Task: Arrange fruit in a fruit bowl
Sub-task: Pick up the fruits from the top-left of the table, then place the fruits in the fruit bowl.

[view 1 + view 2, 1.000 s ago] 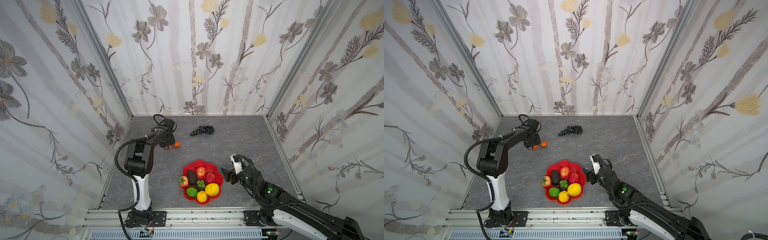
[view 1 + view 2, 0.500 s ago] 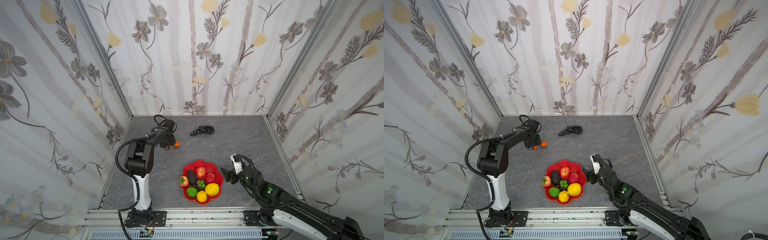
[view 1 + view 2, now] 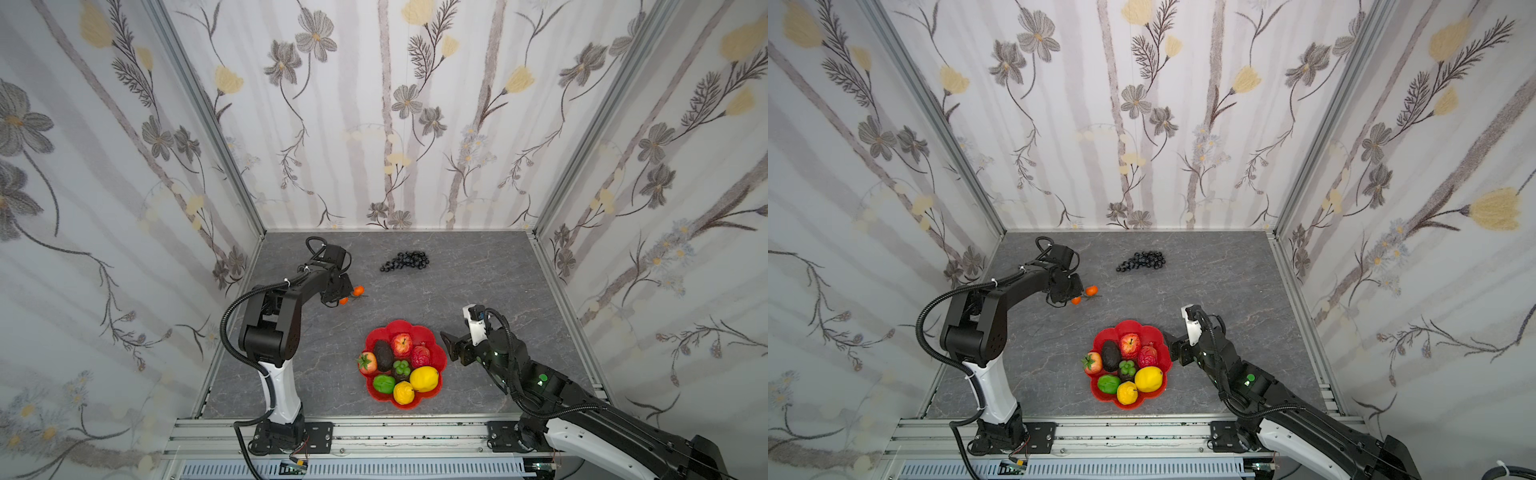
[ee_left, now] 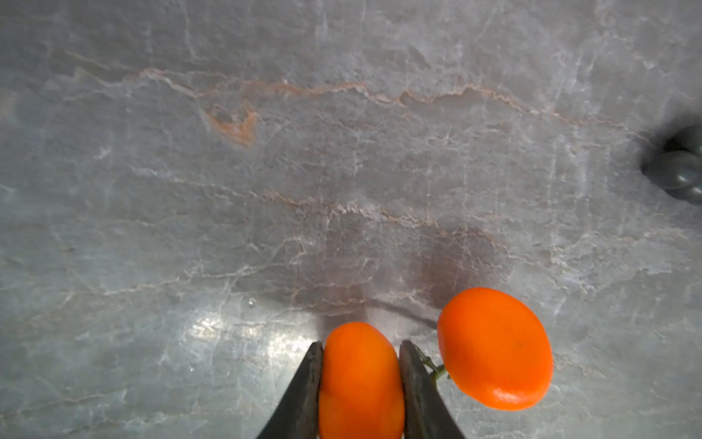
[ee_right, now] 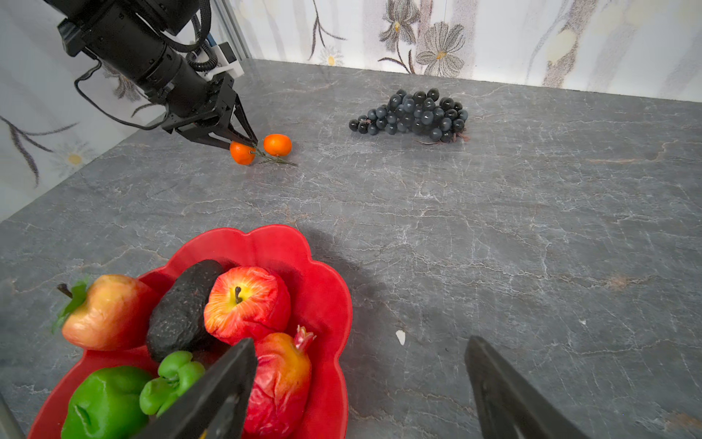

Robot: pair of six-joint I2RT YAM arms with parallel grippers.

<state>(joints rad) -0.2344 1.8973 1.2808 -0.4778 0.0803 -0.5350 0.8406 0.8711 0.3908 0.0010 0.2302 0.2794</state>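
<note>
Near the left wall point(image 3: 124, 249), left gripper point(image 4: 361, 344) jaws pinch one orange point(image 4: 361, 387); right gripper point(image 5: 359, 342) jaws spread beside the fruit bowl point(image 5: 326, 296) rim; bare tabletop point(image 5: 532, 228) reaches the grapes point(image 5: 414, 114).

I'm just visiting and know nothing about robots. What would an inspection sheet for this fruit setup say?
Surface: grey stone-look table; no spills seen.
Job's things: red bowl holds fruit, including an apple and a lemon; outside it are grapes and a small orange joined by a stem to a second orange.
Clutter: one white fleck beside the bowl.
Grippers: left gripper shut on the small orange; right gripper open, empty, beside the bowl.
Cables: black hose along the left arm, black cable looped on the right arm; both clear of the fruit.
Surroundings: flowered walls on three sides; metal rail in front.
</note>
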